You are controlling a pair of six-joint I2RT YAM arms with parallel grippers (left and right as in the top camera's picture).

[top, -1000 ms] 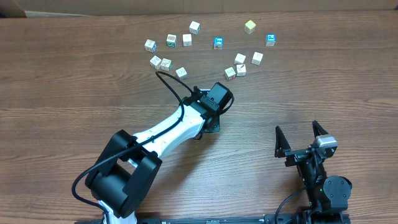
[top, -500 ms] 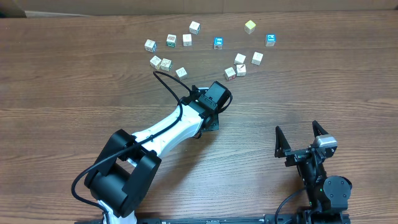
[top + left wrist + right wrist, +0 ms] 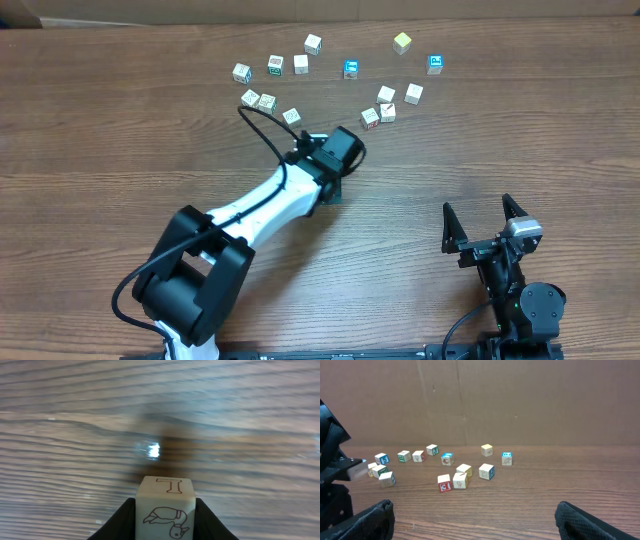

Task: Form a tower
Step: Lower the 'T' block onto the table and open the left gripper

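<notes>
Left wrist: L-cube [image 3: 165, 507] btwn jaws, hidden overhead.

Brown wooden worktop [image 3: 90, 140], grain lines running side to side. Yellow cube [image 3: 402, 42] near far edge, right of middle. Blue cube [image 3: 435, 63] just right of it, a bit nearer. Other blue cube [image 3: 351, 68] left of yellow one, well apart. All three sit flat, each apart from other cubes. Brown cardboard wall [image 3: 530, 400] stands along far edge. White thing [image 3: 18, 12] at far left corner, cut off by picture edge.
</notes>
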